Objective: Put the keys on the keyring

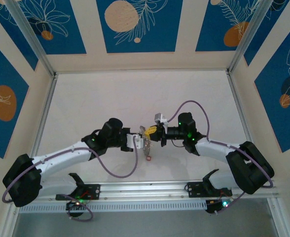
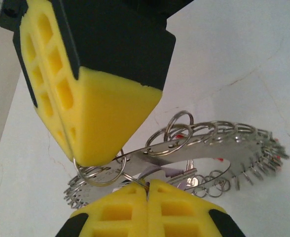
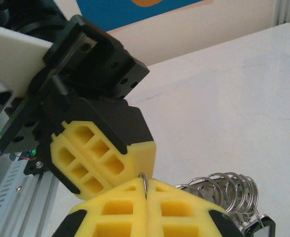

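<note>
left gripper point(image 2: 147, 187): fully shut. Your pads pinch a thin wire loop point(image 2: 135, 181) at the near rim of the keyring point(image 2: 219, 150). That's wire in the grip, not a key.
right gripper point(image 3: 146, 183): nearly shut, nipping another small loop on the same rim. The two tips sit just beside each other.
keyring: held up off the counter point(image 1: 110, 98) between both grippers, hanging roughly on edge. Its toothed edge is strung with small split loops point(image 2: 177, 131).
keys point(image 2: 188, 178): one silvery key is tucked under the ring, and red bits peek out among the loops. In the top view something red dangles below the ring, probably a tagged key.
risk, slip: both holds are on thin wire in soft pads. Pull the arms apart or twist and a loop could slide out and drop the ring.
risk, swing: release one side and the ring would likely pivot on the other loop and shake the hanging keys.
risk, contact: the tips are crowded, so a small sideways move could knock pad against pad.
hard to see: you can't count the keys or tell which are threaded. The pinch points sit behind the pads. The ring's far edge is blurred, and the top view is too small for detail.
</note>
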